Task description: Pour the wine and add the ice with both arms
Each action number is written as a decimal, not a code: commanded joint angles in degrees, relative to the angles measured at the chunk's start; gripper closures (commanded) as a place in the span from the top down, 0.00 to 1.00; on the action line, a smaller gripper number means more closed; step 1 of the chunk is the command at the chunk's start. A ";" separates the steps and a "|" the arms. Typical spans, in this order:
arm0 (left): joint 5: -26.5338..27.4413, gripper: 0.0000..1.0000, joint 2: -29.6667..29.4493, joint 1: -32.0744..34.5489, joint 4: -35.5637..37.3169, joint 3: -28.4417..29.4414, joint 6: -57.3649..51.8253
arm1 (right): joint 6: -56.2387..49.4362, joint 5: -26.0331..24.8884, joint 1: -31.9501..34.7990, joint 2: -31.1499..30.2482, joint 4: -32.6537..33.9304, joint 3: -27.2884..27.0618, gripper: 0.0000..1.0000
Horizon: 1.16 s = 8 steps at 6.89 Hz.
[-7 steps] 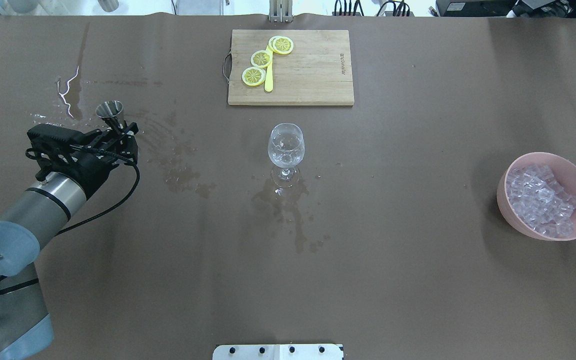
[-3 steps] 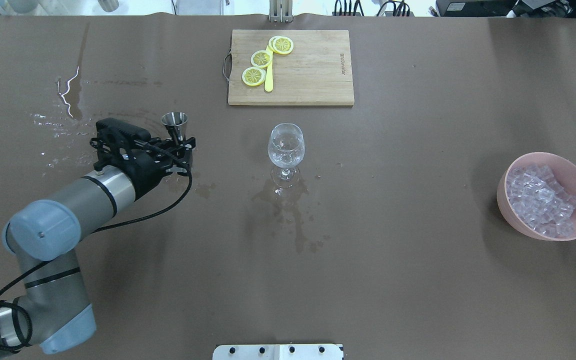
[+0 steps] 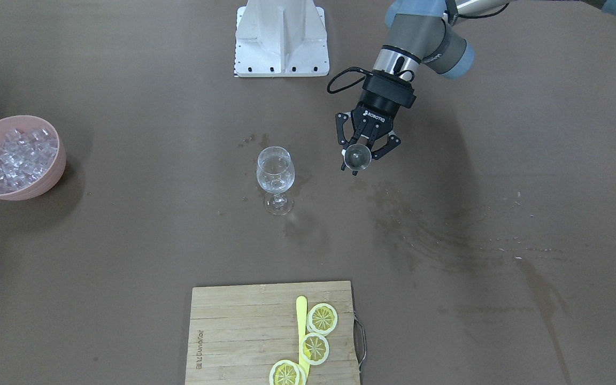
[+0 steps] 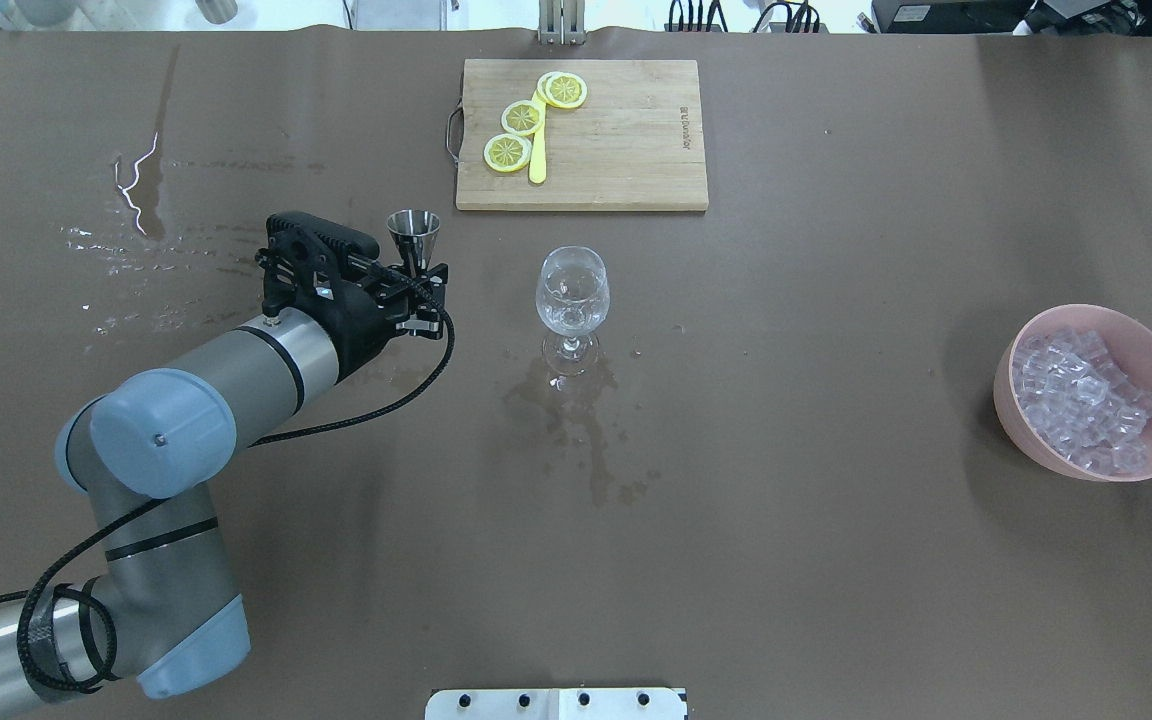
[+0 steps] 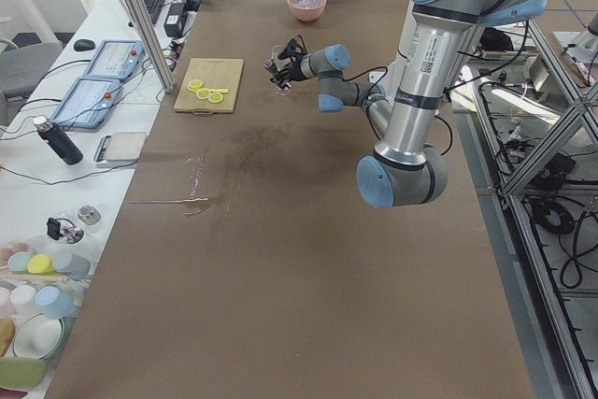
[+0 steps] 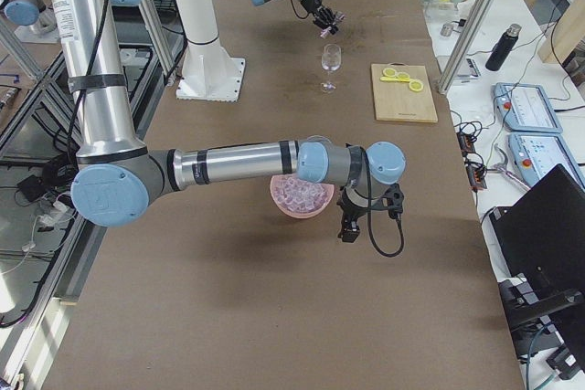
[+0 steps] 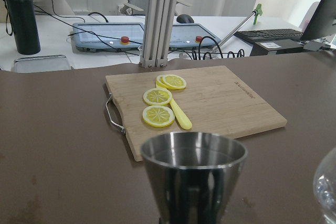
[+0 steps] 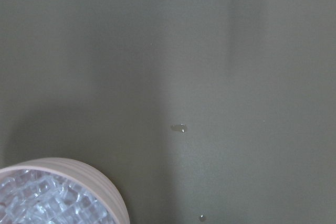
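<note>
A clear wine glass [image 4: 572, 290] stands upright mid-table, also seen in the front-facing view [image 3: 275, 174]. My left gripper [image 4: 418, 282] is shut on a steel jigger [image 4: 413, 230], held upright a short way to the glass's left. The jigger [image 7: 194, 177] fills the bottom of the left wrist view. The ice [image 4: 1084, 398] is heaped in a pink bowl [image 4: 1021, 435] far to the right. My right gripper [image 6: 353, 229] shows in the exterior right view, just beside the bowl [image 6: 297, 200]; I cannot tell whether it is open or shut. The right wrist view catches the bowl's rim [image 8: 100, 174].
A wooden cutting board [image 4: 626, 140] with lemon slices [image 4: 522, 117] and a yellow knife lies behind the glass. Wet patches [image 4: 576, 420] mark the brown table cover around the glass and at the left. The white pedestal [image 3: 281, 37] stands at the robot's side.
My left arm has swung to the right with the jigger, from the far left to close beside the wine glass. Glass, bowl and board have not moved.
</note>
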<state>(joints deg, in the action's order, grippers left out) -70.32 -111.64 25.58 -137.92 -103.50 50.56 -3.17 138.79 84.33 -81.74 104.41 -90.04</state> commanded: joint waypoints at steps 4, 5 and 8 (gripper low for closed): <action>-6.92 0.00 -4.19 -0.35 4.06 -0.74 -5.89 | 0.70 2.26 -0.22 0.00 0.00 0.65 1.00; -9.11 0.00 -4.89 -0.35 3.97 -0.82 -8.87 | 1.06 2.62 -0.22 0.00 0.00 0.48 1.00; -12.98 0.00 -5.96 0.00 4.50 -1.26 -9.34 | 1.06 2.54 -0.92 0.00 0.00 0.74 1.00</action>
<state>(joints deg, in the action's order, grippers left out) -81.57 -117.51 25.31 -133.78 -104.70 41.52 -2.13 141.33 83.82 -81.74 104.41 -89.37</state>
